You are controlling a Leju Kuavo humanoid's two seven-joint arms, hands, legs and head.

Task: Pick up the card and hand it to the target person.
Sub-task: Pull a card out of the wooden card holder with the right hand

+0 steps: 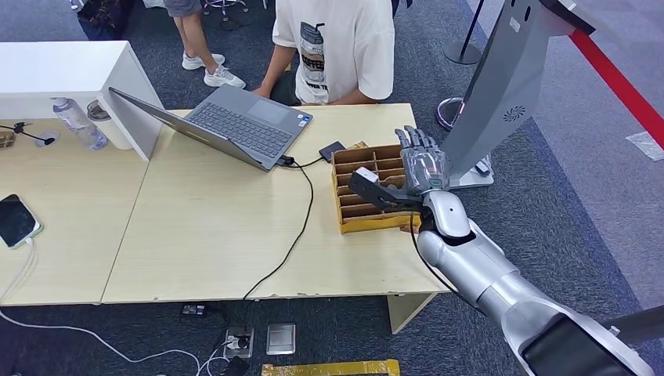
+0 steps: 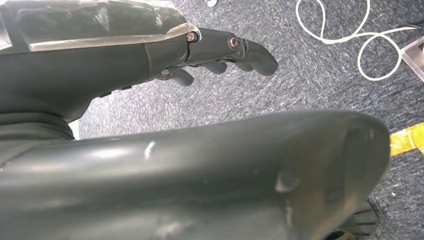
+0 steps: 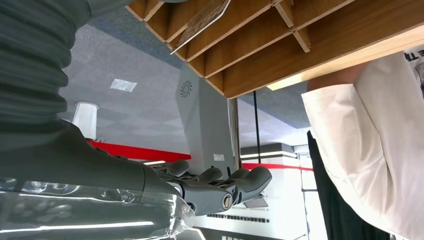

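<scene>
Two pale wooden desks (image 1: 211, 227) stand pushed together on dark grey carpet (image 1: 579, 188). Near the right edge of the right desk sits a wooden tray (image 1: 368, 215) split into compartments. The card (image 3: 202, 20) lies tilted in one of its slots, as the right wrist view shows. The right robot hand (image 1: 419, 160) hovers over the tray's right side, fingers straight and apart, thumb out toward the tray, holding nothing.

A laptop (image 1: 235, 125) stands open at the far side of the desk, its black cable (image 1: 301, 227) running across the wood and off the near edge. A small dark device (image 1: 332, 150) lies between laptop and tray. A person in a white shirt (image 1: 337, 47) sits at the far edge. On the left desk are a phone (image 1: 16, 219), a bottle (image 1: 78, 124) and a white box (image 1: 70, 70).

A grey kiosk (image 1: 509, 86) leans beside the desk on the right, with a red barrier belt (image 1: 618, 86) beyond it. The left robot hand (image 2: 225, 52) hangs over the carpet near a white cord (image 2: 345, 30), fingers loosely bent, empty.
</scene>
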